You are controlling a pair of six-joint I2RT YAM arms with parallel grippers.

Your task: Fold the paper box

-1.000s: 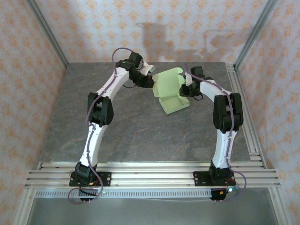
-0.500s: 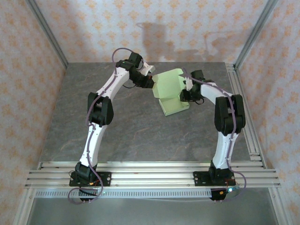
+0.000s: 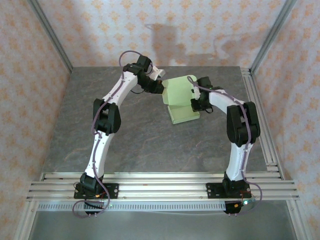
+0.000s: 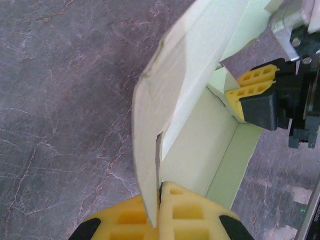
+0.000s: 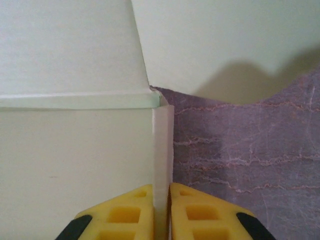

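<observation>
The left pincer [image 3: 162, 90] clamps the paper box [image 3: 180, 97] at nine o'clock, while the right pincer [image 3: 195, 105] seemingly pinches its three-o'clock wall.

We look onto a dark grey, marble-veined worktop [image 3: 150, 145] closed in by the back wall [image 3: 100, 30], the left wall [image 3: 25, 100] and the right wall [image 3: 300, 100], all papered pale with small orange motifs. Slanting metal posts [image 3: 50, 35] rise from the far corners. Aluminium rails [image 3: 160, 182] run along the worktop's near edge, and side rails [image 3: 267, 145] along its right edge. Soft grey shadows [image 3: 170, 40] lie on the back wall.
</observation>
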